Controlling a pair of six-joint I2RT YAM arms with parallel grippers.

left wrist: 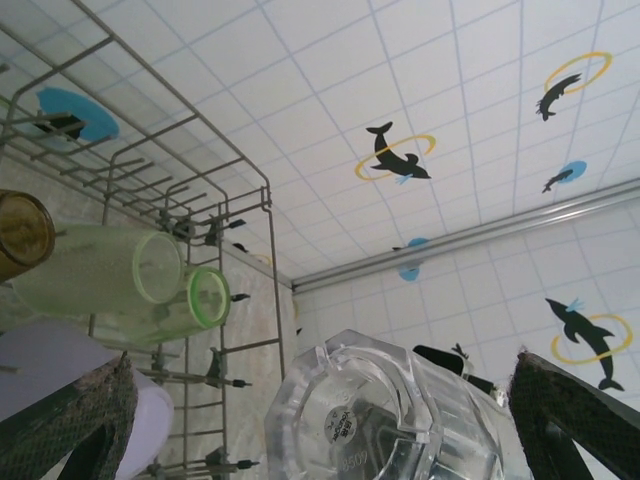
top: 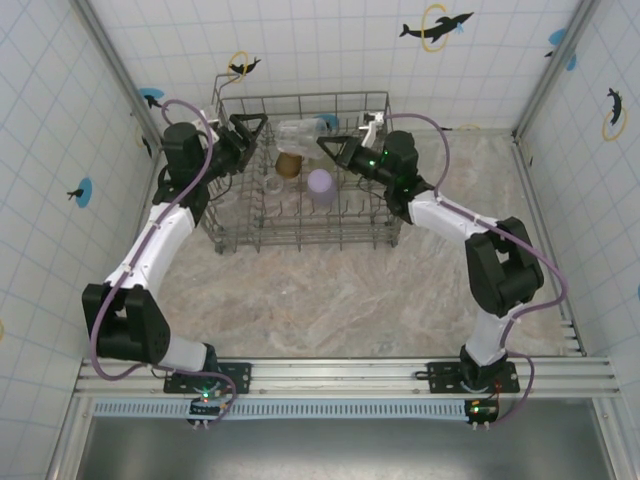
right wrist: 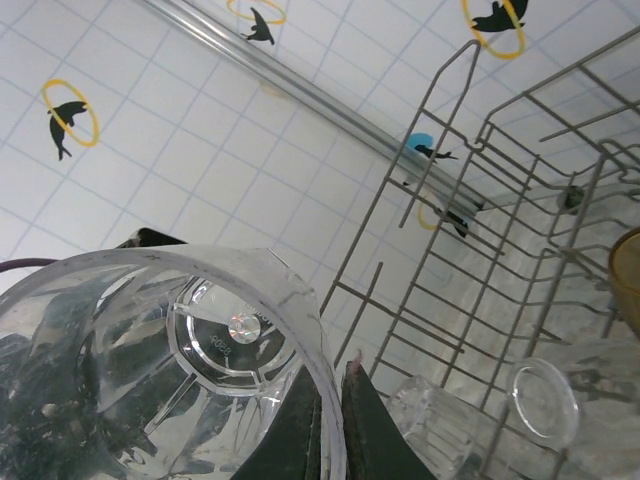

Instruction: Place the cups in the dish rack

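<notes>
My right claw (right wrist: 332, 410) is clamped on the clear cup (right wrist: 200, 340). Its two dark fingers pinch the cup's wall at the rim, one on each side, and the open mouth faces this claw. The cup lies on its side in the air over the far part of the dish rack (top: 300, 238), which stands on the marbled table (top: 330, 295). Straight across the cup from that claw is my left claw (top: 258, 130), with its fingers spread wide apart and gripping nothing. The cup's thick base points into the gap between them, and I cannot tell whether either finger touches it. Just past the left claw's left finger, inside the rack, sits the lilac cup (left wrist: 45, 362). Beyond that, a pale green cup (left wrist: 100, 268) and a second pale green cup (left wrist: 205, 298) lie on their sides next to each other, mouths toward the claw. The amber cup (left wrist: 20, 232) is just beside the first of them. Below and to the right of my right claw, a second clear cup (right wrist: 432, 425) and a third clear cup (right wrist: 548, 402) rest among the rack's wires.
</notes>
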